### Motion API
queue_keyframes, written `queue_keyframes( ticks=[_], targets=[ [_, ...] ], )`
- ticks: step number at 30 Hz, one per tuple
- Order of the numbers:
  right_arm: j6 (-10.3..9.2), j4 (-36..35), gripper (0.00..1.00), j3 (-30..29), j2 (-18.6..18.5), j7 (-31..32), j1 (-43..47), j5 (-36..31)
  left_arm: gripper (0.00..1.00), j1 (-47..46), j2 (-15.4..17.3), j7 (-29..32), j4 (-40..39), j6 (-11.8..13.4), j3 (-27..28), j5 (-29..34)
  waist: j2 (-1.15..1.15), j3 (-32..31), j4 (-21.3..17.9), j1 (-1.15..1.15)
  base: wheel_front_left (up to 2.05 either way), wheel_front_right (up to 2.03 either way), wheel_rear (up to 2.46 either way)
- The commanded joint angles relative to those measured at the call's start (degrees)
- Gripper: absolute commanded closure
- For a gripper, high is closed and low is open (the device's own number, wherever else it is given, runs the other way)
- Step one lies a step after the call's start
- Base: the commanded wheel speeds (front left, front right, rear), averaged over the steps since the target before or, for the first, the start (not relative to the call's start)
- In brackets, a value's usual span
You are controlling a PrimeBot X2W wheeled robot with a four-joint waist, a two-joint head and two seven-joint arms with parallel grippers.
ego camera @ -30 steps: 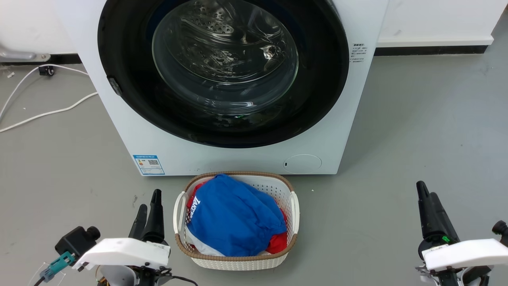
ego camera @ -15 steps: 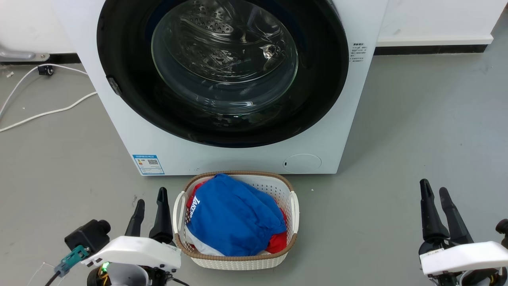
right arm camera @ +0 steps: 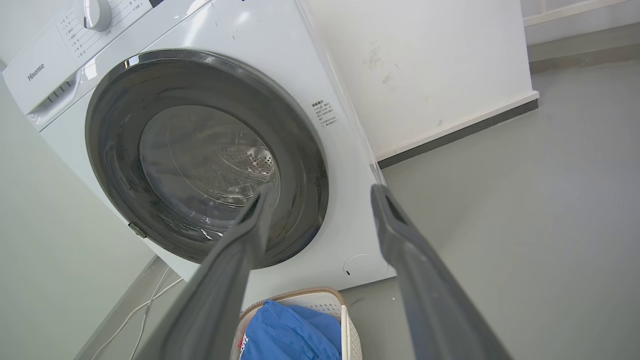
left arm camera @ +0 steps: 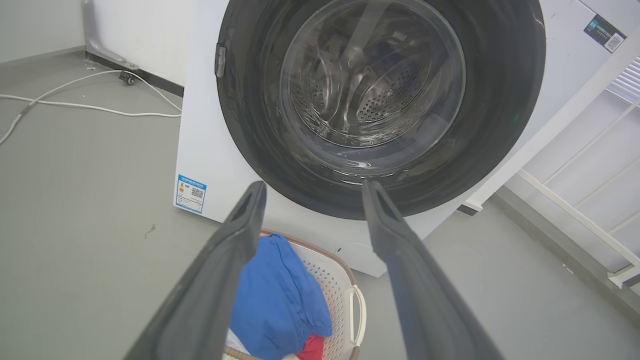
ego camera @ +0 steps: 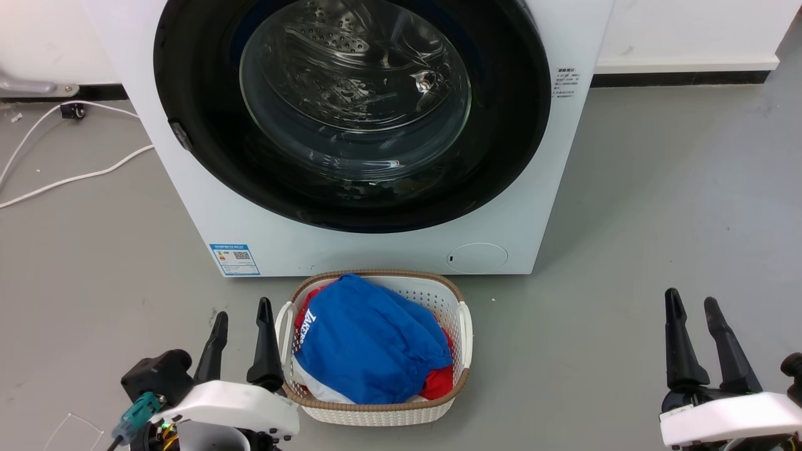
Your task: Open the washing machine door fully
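The washing machine door [ego camera: 501,125] is a wide glossy black ring around a clear bulging glass bowl, lying flat against the white machine front [ego camera: 188,207]. A small grey latch [ego camera: 180,136] sits on its left rim. It also shows in the left wrist view as the door [left arm camera: 500,100] and in the right wrist view as the door [right arm camera: 115,125]. My left gripper [ego camera: 242,308] hangs low at the lower left, open and empty, far from the door. At the lower right my right gripper [ego camera: 692,301] is open and empty too.
A white laundry basket [ego camera: 460,326] with a brown rim stands on the grey floor right before the machine, full of blue and red clothes [ego camera: 369,341]. White cables [ego camera: 62,181] lie on the floor at the left. A white railing [left arm camera: 590,220] stands right of the machine.
Both grippers have stayed open with spread fingers. The left one has shifted right toward the basket, and the right one has stayed at about the same height.
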Motion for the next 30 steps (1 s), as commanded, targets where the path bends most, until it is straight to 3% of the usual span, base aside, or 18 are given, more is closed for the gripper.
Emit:
queue_keyframes(
  ticks=[1,15,30],
  targets=[
    [0.12,-1.11,0.0,-0.01,-0.01,-0.49,0.07,-1.58,0.0,-0.12,0.59,-0.63,-0.88,0.5,-0.41,1.51,0.0,0.0,0.0,0.0,0.0,0.0,0.0],
    [0.12,-2.58,0.0,-0.3,0.04,-2.53,1.55,-9.8,0.0,0.99,0.74,-2.66,-1.45,1.83,-2.17,10.1,0.0,0.02,0.08,0.0,0.0,0.0,0.0],
    [0.13,-4.67,0.0,-0.36,0.08,-4.47,2.95,-15.56,0.0,2.26,0.05,-4.62,-1.96,0.92,-2.73,17.49,0.0,0.08,0.17,0.0,0.0,0.0,0.0]
  ],
)
